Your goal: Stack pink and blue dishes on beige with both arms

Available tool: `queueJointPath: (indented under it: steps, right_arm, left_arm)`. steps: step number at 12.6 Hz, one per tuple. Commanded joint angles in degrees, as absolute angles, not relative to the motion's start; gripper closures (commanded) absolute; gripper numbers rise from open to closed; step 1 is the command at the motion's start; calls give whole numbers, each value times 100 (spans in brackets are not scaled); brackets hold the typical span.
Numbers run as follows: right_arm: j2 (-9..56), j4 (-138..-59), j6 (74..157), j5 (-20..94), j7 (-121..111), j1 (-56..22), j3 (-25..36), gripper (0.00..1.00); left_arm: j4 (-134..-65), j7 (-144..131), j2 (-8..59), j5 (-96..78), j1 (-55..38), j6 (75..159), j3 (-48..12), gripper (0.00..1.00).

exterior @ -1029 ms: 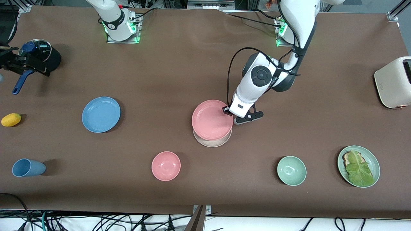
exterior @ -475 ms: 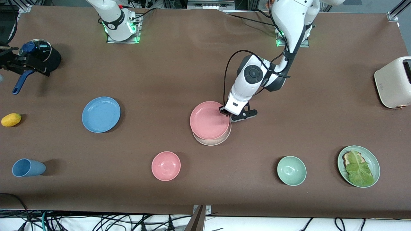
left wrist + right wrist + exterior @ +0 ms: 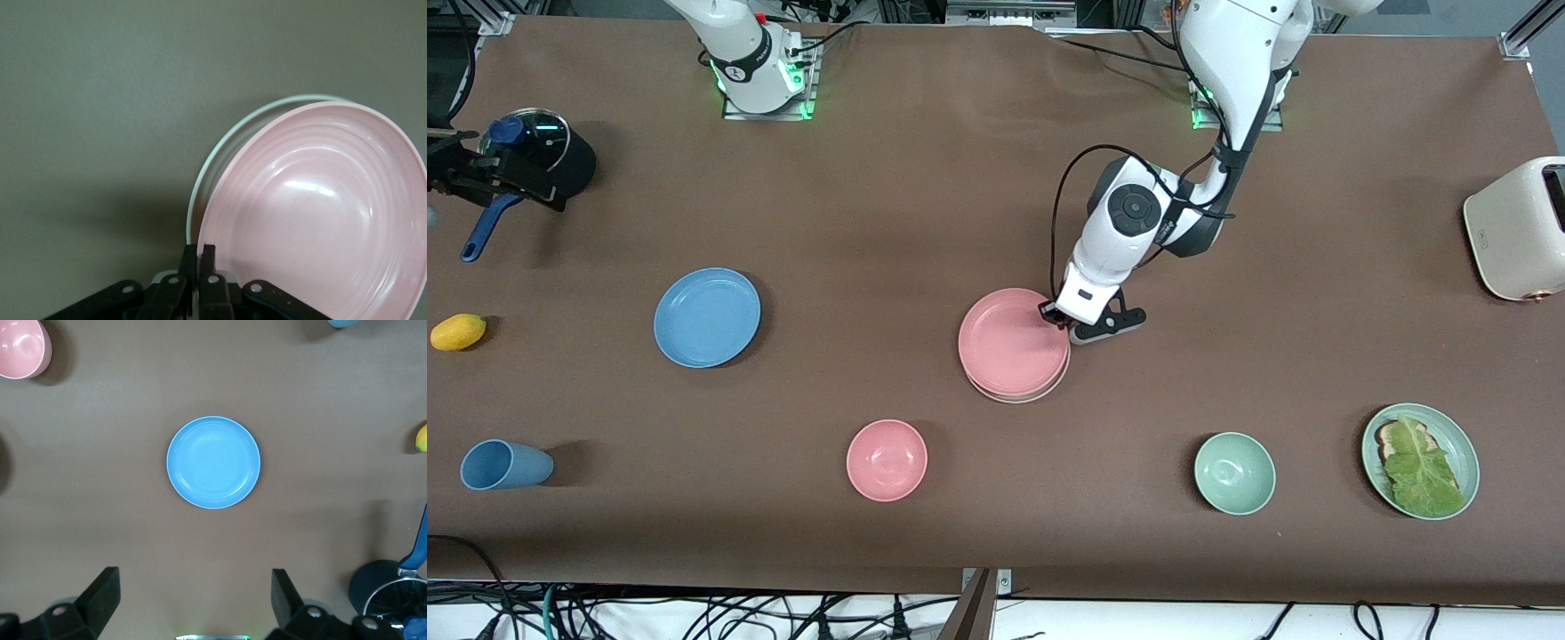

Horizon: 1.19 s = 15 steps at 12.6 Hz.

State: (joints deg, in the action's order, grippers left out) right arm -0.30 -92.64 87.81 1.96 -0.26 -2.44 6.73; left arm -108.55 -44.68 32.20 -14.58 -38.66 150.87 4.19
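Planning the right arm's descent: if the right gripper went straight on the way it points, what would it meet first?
Probably the blue plate: the open right gripper looks straight down over it with nothing between, though its height above is unclear.

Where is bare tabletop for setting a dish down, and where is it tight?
Bare cloth lies between the blue plate and the pink plate, and between the robot bases. It is tight where the left gripper pinches the pink plate's rim over the beige plate.
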Motion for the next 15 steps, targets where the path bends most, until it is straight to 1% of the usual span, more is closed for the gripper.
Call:
queueJointPath:
  steps: [1, 2, 3, 4, 5, 6, 7, 9, 10, 12, 13, 14, 15]
  right_arm:
    - [-176, -9378, 8763, 185, 18, -237, 650, 0]
    - [-176, -9378, 8763, 185, 18, -237, 650, 0]
    - [-176, -9378, 8763, 185, 18, -237, 650, 0]
    - [-176, -9378, 8763, 185, 18, -237, 650, 0]
    - [-176, -9378, 8763, 185, 18, -237, 650, 0]
    - [-176, -9378, 8763, 185, 18, -237, 650, 0]
    - [-176, -9378, 8763, 185, 18, -237, 650, 0]
    - [-176, -9378, 8763, 185, 18, -237, 650, 0]
    - [-176, -9378, 8763, 185, 18, -237, 650, 0]
    - [-176, -9378, 8763, 176, 18, -237, 650, 0]
    - [-176, -9378, 8763, 158, 18, -237, 642, 0]
    - [-176, -9378, 8789, 167, 18, -237, 650, 0]
    - [-167, -9378, 8815, 176, 18, -237, 650, 0]
  left_arm:
    - [-10828, -4412, 3173, -1292, -3850, 15144, 536, 100]
    - [-10793, -4412, 3173, -1292, -3815, 15135, 545, 99]
    - [-10732, -4421, 3173, -1318, -3814, 15126, 571, 73]
    - [-10714, -4421, 3173, -1327, -3814, 15126, 580, 52]
    - [-10696, -4421, 3173, -1327, -3806, 15126, 606, 26]
    - [-10696, -4421, 3173, -1327, -3814, 15126, 606, 4]
    - [-10696, -4412, 3173, -1310, -3814, 15126, 615, 1]
    - [-10696, -4316, 3068, -1283, -3797, 15030, 685, 1]
    - [-10679, -3959, 2893, -1275, -3806, 14620, 868, 1]
    - [-10242, -2635, 2594, -1283, -3788, 13323, 1386, 1]
    - [-9761, -2158, 2541, -1309, -3771, 12506, 1650, 1]
    - [-9260, -1849, 2540, -1327, -3683, 11715, 1792, 1]
    - [-8837, -1611, 2540, -1327, -3465, 11124, 1810, 0]
